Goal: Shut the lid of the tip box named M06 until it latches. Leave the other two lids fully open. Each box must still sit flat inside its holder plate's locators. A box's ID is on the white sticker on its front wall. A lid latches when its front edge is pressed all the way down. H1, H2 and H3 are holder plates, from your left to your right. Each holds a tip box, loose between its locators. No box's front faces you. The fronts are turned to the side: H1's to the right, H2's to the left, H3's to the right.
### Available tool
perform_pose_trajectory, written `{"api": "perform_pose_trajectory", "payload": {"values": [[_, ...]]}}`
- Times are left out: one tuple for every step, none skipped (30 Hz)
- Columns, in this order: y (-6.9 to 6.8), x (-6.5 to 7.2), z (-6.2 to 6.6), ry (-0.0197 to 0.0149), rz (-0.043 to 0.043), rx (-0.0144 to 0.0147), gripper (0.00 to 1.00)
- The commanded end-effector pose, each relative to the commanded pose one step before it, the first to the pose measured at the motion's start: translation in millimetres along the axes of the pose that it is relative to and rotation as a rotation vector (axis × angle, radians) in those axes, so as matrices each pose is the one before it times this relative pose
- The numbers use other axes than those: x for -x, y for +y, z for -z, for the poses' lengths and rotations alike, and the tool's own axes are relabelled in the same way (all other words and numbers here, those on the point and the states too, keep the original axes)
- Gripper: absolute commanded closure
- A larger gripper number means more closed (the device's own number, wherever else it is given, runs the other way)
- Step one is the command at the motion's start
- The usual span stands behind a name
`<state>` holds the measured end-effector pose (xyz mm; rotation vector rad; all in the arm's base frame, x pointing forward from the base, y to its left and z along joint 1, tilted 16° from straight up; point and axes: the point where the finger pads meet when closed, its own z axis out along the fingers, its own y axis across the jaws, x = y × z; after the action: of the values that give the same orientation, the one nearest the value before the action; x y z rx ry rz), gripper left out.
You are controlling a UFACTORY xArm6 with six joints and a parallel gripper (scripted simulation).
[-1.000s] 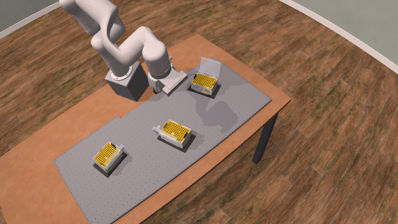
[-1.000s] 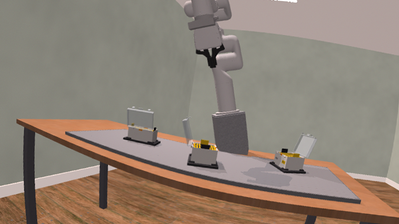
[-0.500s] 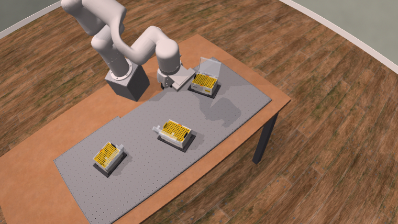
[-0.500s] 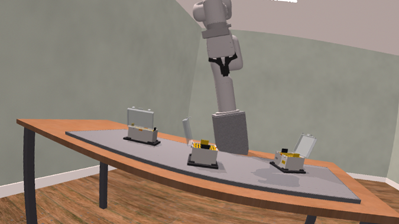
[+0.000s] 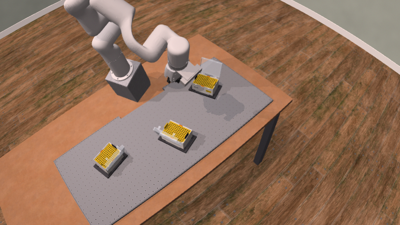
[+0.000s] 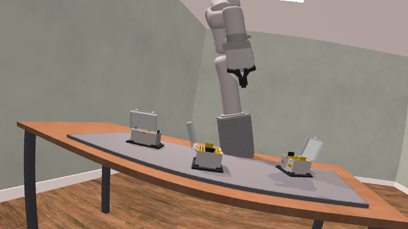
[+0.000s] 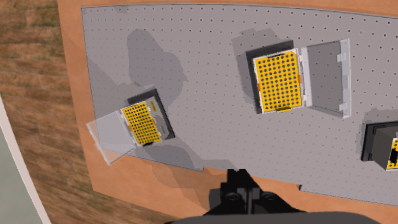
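My gripper (image 5: pixel 173 80) (image 6: pixel 242 84) (image 7: pixel 235 184) is shut with nothing between its fingers, high above the boxes. The H1 box (image 5: pixel 205 82) (image 6: pixel 301 165) (image 7: pixel 142 122) has its clear lid (image 5: pixel 211 67) (image 6: pixel 312 148) (image 7: pixel 111 137) standing open. A small sticker (image 5: pixel 196 87) and a yellow label (image 5: pixel 208 91) show on its front wall; the sticker's text is too small to read. The H2 box (image 5: pixel 177 132) (image 6: pixel 209 159) (image 7: pixel 278 80) has its lid (image 6: pixel 191 133) (image 7: pixel 326 75) open. The H3 box (image 5: pixel 107 157) (image 6: pixel 146 138) has its lid (image 6: pixel 143 120) open too. Their ID stickers cannot be read.
The dark holder plates H1 (image 6: pixel 301 175), H2 (image 6: pixel 207 169) and H3 (image 6: pixel 145 145) lie on the grey perforated board (image 5: pixel 139 167). The boxes look level in them. The board lies on the wooden table (image 5: pixel 92 122). The raised lids stand up above the boxes.
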<state>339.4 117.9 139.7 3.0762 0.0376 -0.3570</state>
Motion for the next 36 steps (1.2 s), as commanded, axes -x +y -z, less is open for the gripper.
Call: {"api": "perform_pose_trajectory", "payload": {"values": [[-14.07, 6.85, -13.39, -0.04323, 0.00151, 0.02934, 1.0], [-2.95, 2.03, -3.49, -0.00003, 0.00001, -0.00002, 1.0], [0.0, 0.0, 0.0, 0.0, 0.0, 0.0, 1.0], [0.0, 0.0, 0.0, 0.0, 0.0, 0.0, 1.0], [-2.96, 2.0, -3.49, -0.00004, 0.00001, -0.00003, 1.0], [-2.95, 2.04, -3.5, -0.00003, 0.00001, -0.00002, 1.0], [-2.94, 2.04, -3.5, -0.00002, 0.00001, -0.00002, 1.0], [-2.94, 2.04, -3.5, -0.00002, 0.00001, -0.00002, 1.0], [-1.84, 1.28, -2.19, -0.00002, 0.0, -0.00002, 1.0], [-0.01, -0.01, 0.0, 0.0, 0.0, 0.0, 1.0], [-2.5, 2.52, -3.59, -0.02515, -0.00032, 0.02184, 1.0], [-2.58, 2.43, -3.6, -0.02229, -0.00029, 0.01936, 1.0], [-2.64, 2.31, -3.57, -0.00003, 0.00001, -0.00002, 1.0], [-2.64, 2.31, -3.56, -0.00003, 0.00001, -0.00002, 1.0], [-2.64, 2.31, -3.56, -0.00003, 0.00001, -0.00002, 1.0], [-2.65, 2.31, -3.56, -0.00003, 0.00001, -0.00002, 1.0], [-2.65, 2.31, -3.57, -0.00003, 0.00001, -0.00002, 1.0], [-2.64, 2.31, -3.57, -0.00003, 0.00001, -0.00002, 1.0], [-1.12, 0.97, -1.51, -0.00001, 0.0, -0.00001, 1.0], [0.0, 0.0, 0.0, 0.0, 0.0, 0.0, 1.0], [0.0, 0.0, 0.0, 0.0, 0.0, 0.0, 1.0], [-2.14, 2.72, -3.68, -0.02174, -0.00149, 0.02519, 1.0], [-2.21, 2.66, -3.67, -0.02055, -0.00141, 0.02381, 1.0], [-2.3, 2.55, -3.64, -0.00003, 0.00001, -0.00002, 1.0], [-2.3, 2.55, -3.64, -0.00003, 0.00001, -0.00002, 1.0], [-2.3, 2.54, -3.64, -0.00003, 0.00001, -0.00002, 1.0], [-2.3, 2.54, -3.64, -0.00003, 0.00001, -0.00002, 1.0], [-2.3, 2.55, -3.64, -0.00003, 0.00001, -0.00002, 1.0], [-2.3, 2.55, -3.65, -0.00003, 0.00001, -0.00002, 1.0], [-0.48, 0.51, -0.74, -0.00001, 0.0, 0.0, 1.0], [-0.01, -0.01, 0.0, 0.0, 0.0, 0.0, 1.0], [-1.72, 2.9, -3.76, -0.018, -0.0027, 0.02789, 1.0], [-1.81, 2.84, -3.76, -0.018, -0.0027, 0.02789, 1.0], [-1.91, 2.74, -3.73, -0.00025, -0.00003, 0.00033, 1.0], [-1.91, 2.74, -3.72, -0.00003, 0.00001, -0.00001, 1.0], [-1.92, 2.73, -3.72, -0.00004, 0.00001, -0.00001, 1.0]]}}
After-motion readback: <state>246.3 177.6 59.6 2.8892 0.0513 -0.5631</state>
